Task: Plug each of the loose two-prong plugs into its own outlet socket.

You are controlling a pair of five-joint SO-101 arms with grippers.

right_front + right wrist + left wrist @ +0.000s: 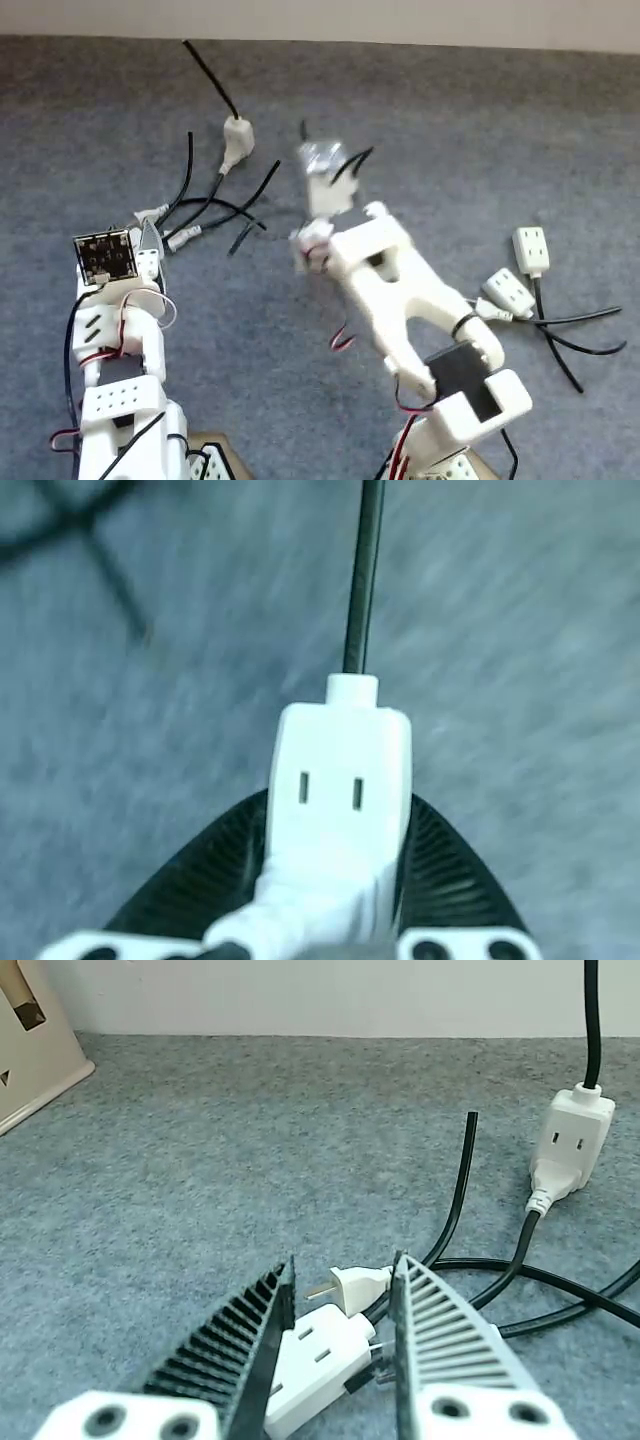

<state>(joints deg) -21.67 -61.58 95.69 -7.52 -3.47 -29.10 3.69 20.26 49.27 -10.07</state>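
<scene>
between the open jaws of my left gripper [345, 1260], a socket [310, 1355] and loose plug [355, 1282] lie unjoined; right gripper [340, 805] clamps a second socket [340, 750]. a plug already seated in that one, i judge.

Rough, matt grey carpet-like cloth covers the counter [200, 1160]. The outlet socket [340, 770] is smooth, faintly glossy white plastic. The cords [458, 1190] have smooth black sheathing. The left hand [341, 1270] has ribbed black plastic fingers [235, 1335]. The plug [362, 1282] has bare metal prongs.
</scene>
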